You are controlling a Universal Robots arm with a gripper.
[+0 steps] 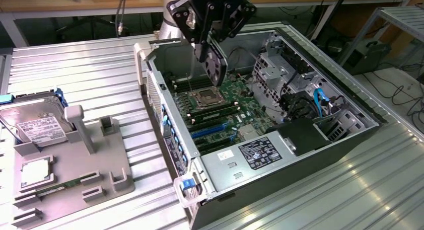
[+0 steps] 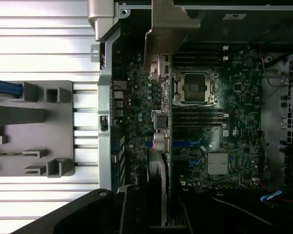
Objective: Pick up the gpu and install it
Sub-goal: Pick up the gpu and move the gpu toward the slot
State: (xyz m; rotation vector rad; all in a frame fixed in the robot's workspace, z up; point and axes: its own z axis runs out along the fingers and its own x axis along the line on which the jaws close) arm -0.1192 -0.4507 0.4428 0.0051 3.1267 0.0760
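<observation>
One risk we are weighing: with the claw (image 1: 210, 45) pinching the gpu (image 1: 217, 68) edge-down above the motherboard (image 1: 222, 111), any tilt could be driving its edge onto components beside a slot (image 1: 209, 130).

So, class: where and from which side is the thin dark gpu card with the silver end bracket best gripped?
Probably its upper edge, from above: the thin dark gpu card hangs on edge from the gripper over the open metal computer case; its flat faces suit a pinch, leaving the lower edge free.
</observation>
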